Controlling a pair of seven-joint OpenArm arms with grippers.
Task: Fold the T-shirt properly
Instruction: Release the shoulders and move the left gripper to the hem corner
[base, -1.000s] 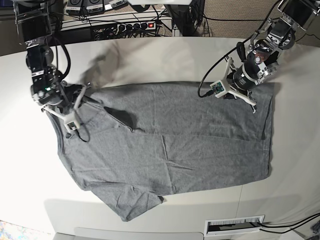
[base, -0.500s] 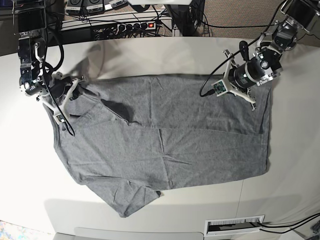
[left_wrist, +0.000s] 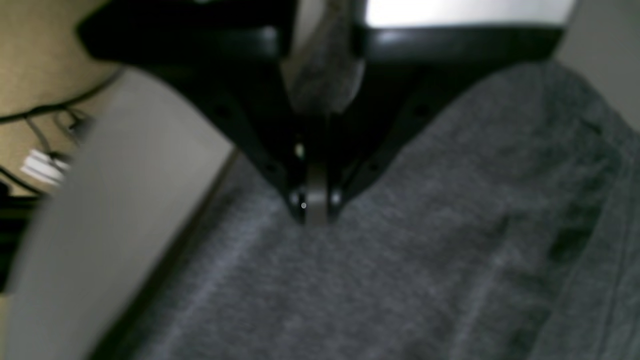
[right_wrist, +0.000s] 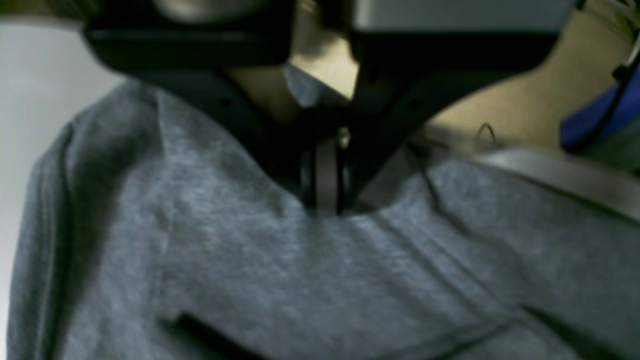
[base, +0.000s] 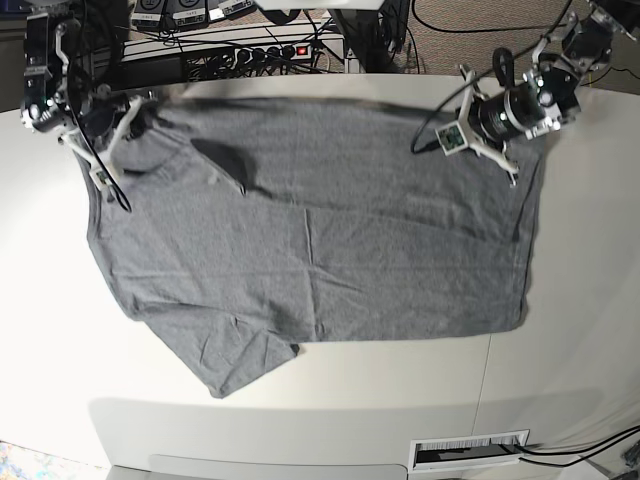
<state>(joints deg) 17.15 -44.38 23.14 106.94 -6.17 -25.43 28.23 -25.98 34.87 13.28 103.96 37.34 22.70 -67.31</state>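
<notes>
Looking at the base view, we've got the T-shirt (base: 310, 230) spread out over the white desk (base: 560, 300), taking up most of the middle. Its far edge runs along the far side of the desk near the power strip (base: 265, 52), and one sleeve sticks out toward the near left. The fabric is mostly flat with a few light wrinkles and a darker fold up near the far left.

Both arms are up at the far corners. The left claw (left_wrist: 314, 212) is on the right side of the base view, and its wrist camera shows the jaws pinched tight on a bit of grey cloth, with the shirt's edge and the desk off to the side. The right claw (right_wrist: 322, 202) is on the left side of the base view, also clamped narrow on the fabric, which bunches up a little right at the tips. Both wrist views are pretty blurry, so we can't make out finer detail than that
</notes>
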